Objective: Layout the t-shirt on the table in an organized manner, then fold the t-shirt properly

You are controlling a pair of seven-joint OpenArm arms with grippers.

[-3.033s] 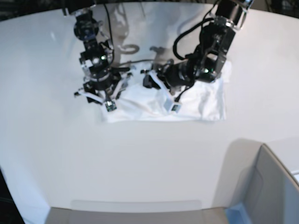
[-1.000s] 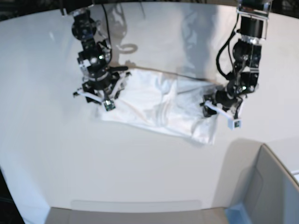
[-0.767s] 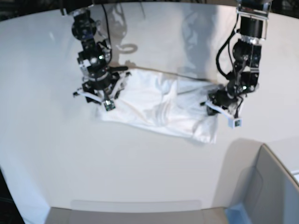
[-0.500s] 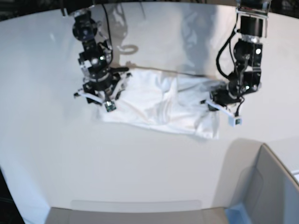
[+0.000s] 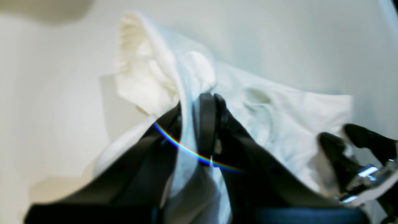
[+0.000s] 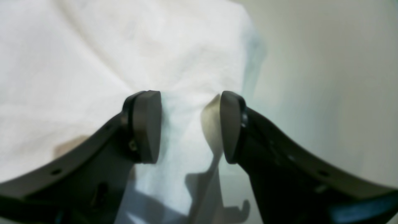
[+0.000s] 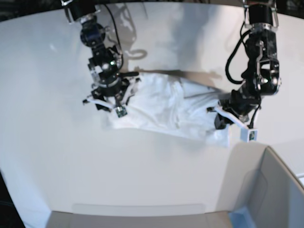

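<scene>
On the table (image 7: pixel 57 156), left of the shirt's (image 7: pixel 161 107) middle, I have the right gripper (image 7: pixel 108 99) down at the shirt's left edge. Its wrist view shows the jaws apart, both pads over white cloth, with a raised ridge of fabric running between them. The gap is clear, nothing pinched, so I call that one released. The shirt edge falls just right of the right-hand pad (image 6: pixel 230 126) in that view, bare table beyond it.

The shirt lies crumpled and stretched in a wide band across the table's far half, wrinkled through the middle, plain white side showing, no print visible from here. It spans from the right gripper across to the left gripper (image 7: pixel 232 119).

At the shirt's right end, the left gripper is raised well above the table with the near right corner. Its wrist view is blurred, but the fingers (image 5: pixel 206 124) stand nearly together with a fold of white cloth caught between them and bunched fabric bulging out beyond the tips. I read that as clamped on the shirt. The cloth at that corner lifts well off the table toward the jaws.

Right of the shirt and nearer the camera, a grey bin (image 7: pixel 266 190) with a blue corner stands apart from the cloth.
</scene>
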